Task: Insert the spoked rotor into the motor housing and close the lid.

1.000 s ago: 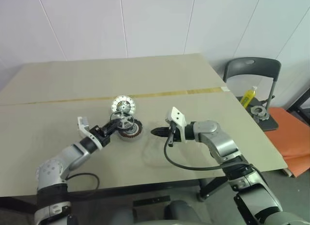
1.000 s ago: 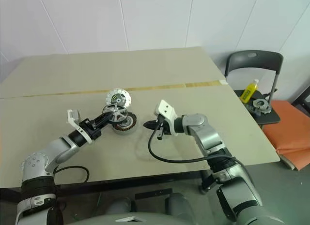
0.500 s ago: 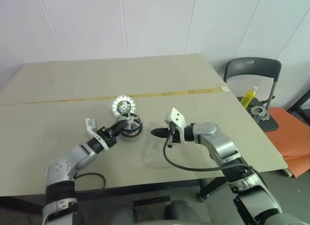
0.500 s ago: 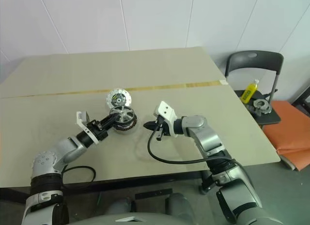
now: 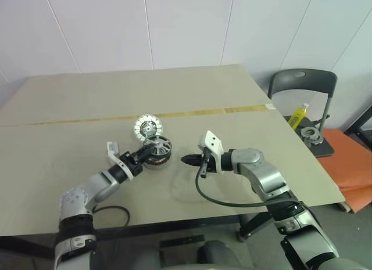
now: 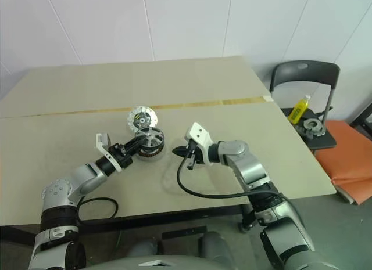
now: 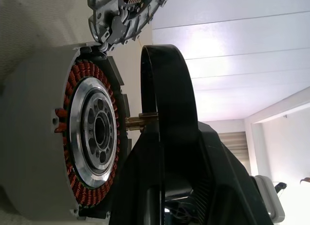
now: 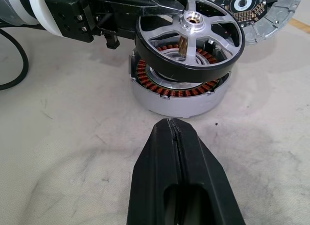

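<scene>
1. One relation decides the next move: the spoked rotor [image 8: 189, 38] sits directly above the motor housing [image 8: 180, 92], hub shaft pointing down at the housing's centre bore, not yet seated. In the right wrist view the rotor is tilted, its edge nearer the right gripper lower and v. close to the windings, far edge raised.
2. Left gripper [image 5: 139, 155] is nearly closed on the rotor's rim, gripping it from the robot's left side; fingers run roughly level along the table [image 5: 244, 101]. Left arm is clearly the working arm.
3. Right gripper [image 8: 172, 133] has its fingers pressed fully together, nothing held. It hangs just off the housing on the robot's right, tips aimed at the housing wall, apart from it.
4. Housing rests flat on the table near centre, copper windings facing up. Lid [image 5: 147, 126] lies just behind it, farther from the robot, close to the housing rim or touching; can't tell which.
5. Judgement: rotor needs levelling so its axis lines up w/ the bore, then straight down. Tilt risks catching the windings.
6. Lid not yet handled; that step follows.
</scene>
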Tool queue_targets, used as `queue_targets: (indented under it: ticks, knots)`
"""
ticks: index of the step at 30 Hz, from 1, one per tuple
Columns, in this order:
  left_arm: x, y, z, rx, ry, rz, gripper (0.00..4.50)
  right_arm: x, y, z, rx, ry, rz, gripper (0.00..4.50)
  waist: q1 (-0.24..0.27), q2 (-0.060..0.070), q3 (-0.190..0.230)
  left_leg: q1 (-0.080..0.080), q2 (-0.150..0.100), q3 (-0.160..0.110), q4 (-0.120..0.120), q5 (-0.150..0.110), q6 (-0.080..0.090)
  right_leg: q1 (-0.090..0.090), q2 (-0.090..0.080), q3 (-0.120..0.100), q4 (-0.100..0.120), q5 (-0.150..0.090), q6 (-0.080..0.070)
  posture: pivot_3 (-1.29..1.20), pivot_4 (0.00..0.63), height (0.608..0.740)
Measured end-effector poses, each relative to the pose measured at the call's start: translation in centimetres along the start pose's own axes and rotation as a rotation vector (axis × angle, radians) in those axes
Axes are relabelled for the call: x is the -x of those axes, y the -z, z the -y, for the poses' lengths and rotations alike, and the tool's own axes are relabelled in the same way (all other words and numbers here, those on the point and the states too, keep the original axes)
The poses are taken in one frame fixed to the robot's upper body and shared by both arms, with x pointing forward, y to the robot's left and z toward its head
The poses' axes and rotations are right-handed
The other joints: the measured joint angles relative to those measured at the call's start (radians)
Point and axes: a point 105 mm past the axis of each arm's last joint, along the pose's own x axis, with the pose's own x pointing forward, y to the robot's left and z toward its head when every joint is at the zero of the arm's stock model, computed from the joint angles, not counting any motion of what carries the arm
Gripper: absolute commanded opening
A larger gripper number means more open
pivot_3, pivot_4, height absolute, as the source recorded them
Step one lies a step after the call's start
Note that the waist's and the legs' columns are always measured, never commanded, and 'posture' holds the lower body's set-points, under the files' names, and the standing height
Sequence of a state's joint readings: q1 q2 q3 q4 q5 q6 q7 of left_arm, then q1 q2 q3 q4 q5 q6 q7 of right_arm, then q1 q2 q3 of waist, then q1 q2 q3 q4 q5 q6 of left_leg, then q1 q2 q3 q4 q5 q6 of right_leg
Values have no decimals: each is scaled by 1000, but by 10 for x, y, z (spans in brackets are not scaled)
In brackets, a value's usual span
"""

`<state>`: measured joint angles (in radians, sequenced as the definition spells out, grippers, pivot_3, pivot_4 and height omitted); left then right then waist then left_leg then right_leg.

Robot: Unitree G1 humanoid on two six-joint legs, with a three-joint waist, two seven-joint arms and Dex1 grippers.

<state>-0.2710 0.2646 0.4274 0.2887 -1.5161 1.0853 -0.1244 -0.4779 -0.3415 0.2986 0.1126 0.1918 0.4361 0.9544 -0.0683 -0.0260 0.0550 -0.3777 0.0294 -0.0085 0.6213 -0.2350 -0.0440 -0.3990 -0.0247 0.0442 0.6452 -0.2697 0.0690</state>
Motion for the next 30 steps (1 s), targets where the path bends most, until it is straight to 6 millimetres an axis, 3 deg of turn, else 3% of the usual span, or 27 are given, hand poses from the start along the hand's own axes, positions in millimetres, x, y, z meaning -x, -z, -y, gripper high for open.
queue_targets:
  ticks: [13, 22, 30]
  knots:
    - [0, -2, -1, -3, -16, 10, 433, 0, -1, 0, 2, 5, 2, 0, 0, 0, 0, 0, 0, 0, 0, 0, 0, 0, 0, 0, 0, -1, 2, 0, 0, 740]
    - [-3, -4, 3, -23, -27, 6, 3333, -2, 0, 1, 0, 5, 5, 0, 0, 0, 0, 1, 0, 0, 0, 0, 0, 1, 0, 0, 0, -2, 3, 0, 0, 740]
    - [-3, -3, 5, -25, -36, -13, 3333, -2, 3, 3, 6, 15, 1, 0, 0, 0, 0, 2, 0, 0, 0, 0, 0, 2, 0, 0, 0, -2, 3, 0, 0, 740]
